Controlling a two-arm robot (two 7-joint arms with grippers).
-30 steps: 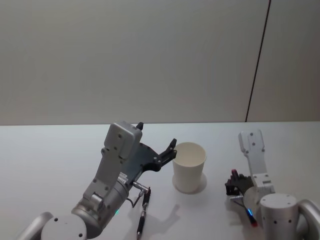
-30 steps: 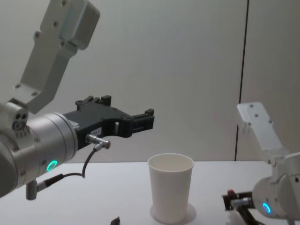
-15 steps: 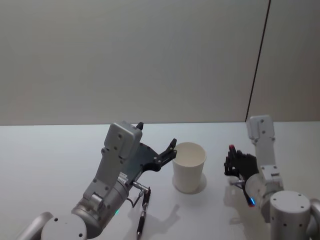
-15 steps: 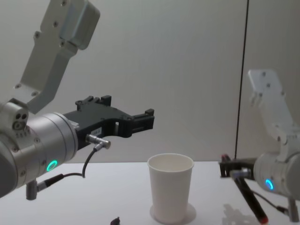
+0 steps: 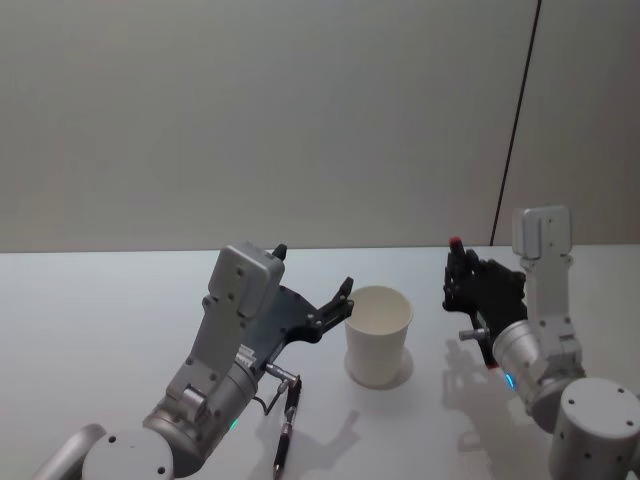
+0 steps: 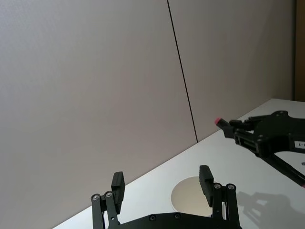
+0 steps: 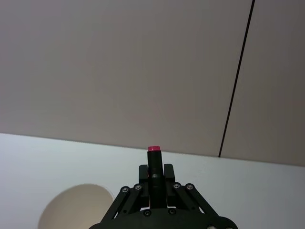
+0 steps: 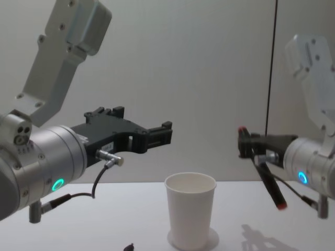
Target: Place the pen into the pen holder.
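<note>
The pen holder is a plain white paper cup (image 5: 378, 335) (image 8: 190, 210) standing upright on the white table (image 5: 100, 310). The pen (image 8: 268, 182) is dark with red ends. It hangs tilted in the air to the cup's right, higher than the rim, with my right gripper (image 8: 246, 143) (image 5: 458, 275) (image 7: 153, 172) shut on its upper part. The pen's red top (image 5: 456, 242) (image 7: 153, 149) sticks up above the fingers. My left gripper (image 5: 314, 267) (image 8: 144, 119) (image 6: 162, 175) is held open and empty, just left of the cup (image 6: 190, 200) and above it.
Another dark pen (image 5: 285, 430) lies on the table under my left arm, near the front edge. A plain wall with a dark vertical seam (image 5: 515, 130) stands behind the table. Bare table lies left of the cup and behind it.
My right gripper has lifted the pen from low by the table to above rim height, right of the cup. The left arm and cup have not moved.
</note>
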